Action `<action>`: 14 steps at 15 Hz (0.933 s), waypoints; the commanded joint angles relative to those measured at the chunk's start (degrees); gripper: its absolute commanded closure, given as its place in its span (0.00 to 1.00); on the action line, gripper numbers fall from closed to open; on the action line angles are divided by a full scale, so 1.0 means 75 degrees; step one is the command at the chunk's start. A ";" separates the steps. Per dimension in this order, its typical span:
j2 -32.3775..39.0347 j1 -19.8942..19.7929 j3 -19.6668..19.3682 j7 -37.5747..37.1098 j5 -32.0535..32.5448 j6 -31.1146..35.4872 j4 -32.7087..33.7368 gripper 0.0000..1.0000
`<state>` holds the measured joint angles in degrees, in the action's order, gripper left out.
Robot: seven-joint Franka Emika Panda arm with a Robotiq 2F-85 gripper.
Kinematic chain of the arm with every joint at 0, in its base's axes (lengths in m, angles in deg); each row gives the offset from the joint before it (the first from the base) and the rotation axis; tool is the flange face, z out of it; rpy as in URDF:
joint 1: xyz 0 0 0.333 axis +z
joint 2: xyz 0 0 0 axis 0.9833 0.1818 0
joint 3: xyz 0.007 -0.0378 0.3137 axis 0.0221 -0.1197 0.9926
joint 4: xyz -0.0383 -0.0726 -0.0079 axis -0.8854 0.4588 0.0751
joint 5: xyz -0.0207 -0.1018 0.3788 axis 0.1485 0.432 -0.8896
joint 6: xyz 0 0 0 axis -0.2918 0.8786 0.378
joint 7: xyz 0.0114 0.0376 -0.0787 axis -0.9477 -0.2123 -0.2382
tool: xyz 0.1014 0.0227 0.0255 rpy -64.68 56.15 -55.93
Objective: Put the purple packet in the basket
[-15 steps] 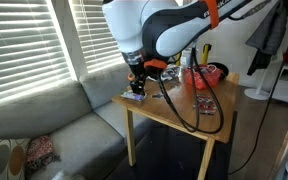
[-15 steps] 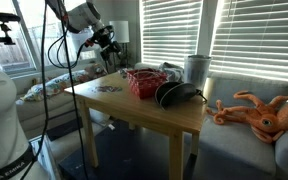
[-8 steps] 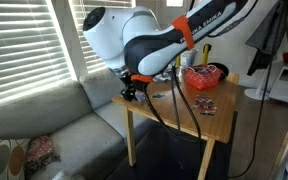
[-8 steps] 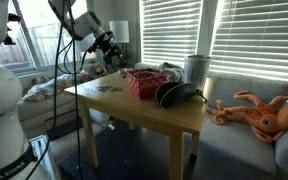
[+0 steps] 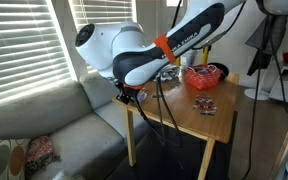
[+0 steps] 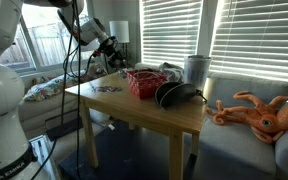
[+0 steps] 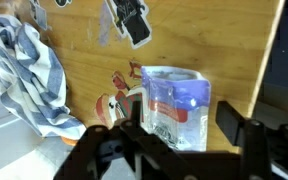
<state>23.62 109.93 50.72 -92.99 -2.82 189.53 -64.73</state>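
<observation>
The purple packet [image 7: 174,95] lies flat on the wooden table [image 7: 214,40], near its edge, and shows clearly only in the wrist view. My gripper [image 7: 181,110] is open above it, one finger on each side, not touching it. In both exterior views the gripper [image 5: 130,94] [image 6: 110,48] hangs over the far end of the table, and the arm hides at least part of the packet. The red basket [image 5: 205,76] [image 6: 142,83] stands further along the table, apart from the gripper.
A red-patterned sticker [image 7: 112,102] lies beside the purple packet, next to a striped cloth [image 7: 29,75] and a black object [image 7: 134,22]. Another packet [image 5: 205,105] [image 6: 109,88] lies on the table. Black headgear [image 6: 179,94], a couch [image 5: 54,125] and an orange octopus plush [image 6: 264,112] are nearby.
The arm's body has swung left and lower in an exterior view. The gripper has shifted toward the table's end, over the packet. Nothing has been taken hold of.
</observation>
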 commanded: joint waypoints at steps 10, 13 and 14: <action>0.0524 0.0240 -0.0187 0.0702 -0.0115 -0.0406 0.0868 0.98; 0.0410 0.0259 -0.0198 0.0715 -0.0121 -0.0440 0.0842 1.00; 0.0338 0.0261 -0.0203 0.0694 -0.0103 -0.0419 0.0808 1.00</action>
<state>26.65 110.68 50.07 -88.89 -2.89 187.56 -59.54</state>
